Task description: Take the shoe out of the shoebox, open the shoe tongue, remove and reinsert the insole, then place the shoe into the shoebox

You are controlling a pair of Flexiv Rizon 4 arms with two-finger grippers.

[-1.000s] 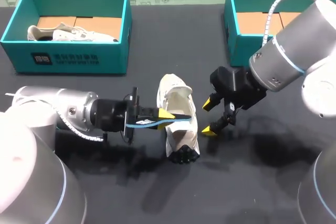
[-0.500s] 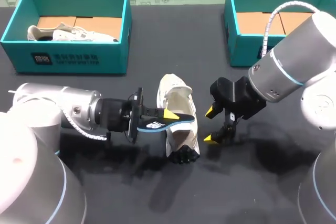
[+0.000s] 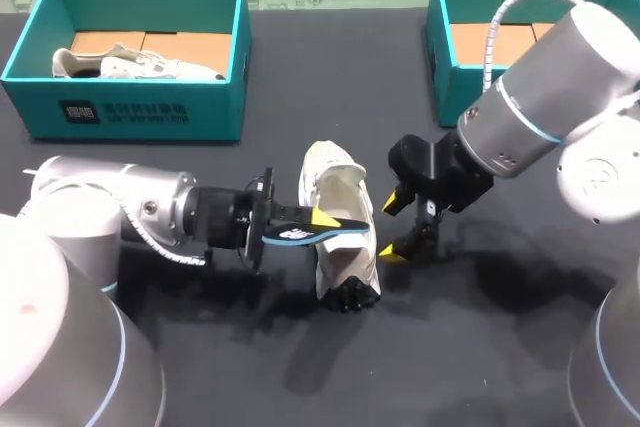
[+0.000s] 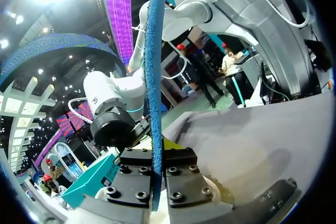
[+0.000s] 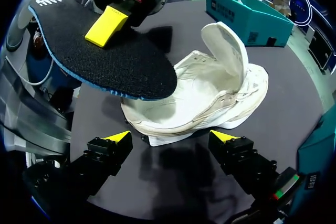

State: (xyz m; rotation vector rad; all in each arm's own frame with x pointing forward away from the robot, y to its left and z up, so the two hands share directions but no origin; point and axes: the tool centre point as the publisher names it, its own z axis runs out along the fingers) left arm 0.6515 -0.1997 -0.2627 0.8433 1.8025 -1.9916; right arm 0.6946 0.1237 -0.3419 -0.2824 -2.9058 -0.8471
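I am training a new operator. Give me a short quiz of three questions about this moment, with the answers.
1. True or false: the right end effector is shut on the shoe.
2. What does the left end effector hold? A) a lace B) the insole C) a lid
3. Fill in: the shoe lies on the ___.
Key: 1 false, it is open beside the shoe; 2 B; 3 table.

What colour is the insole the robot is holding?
The insole is black on top with a blue edge. It shows best in the right wrist view.
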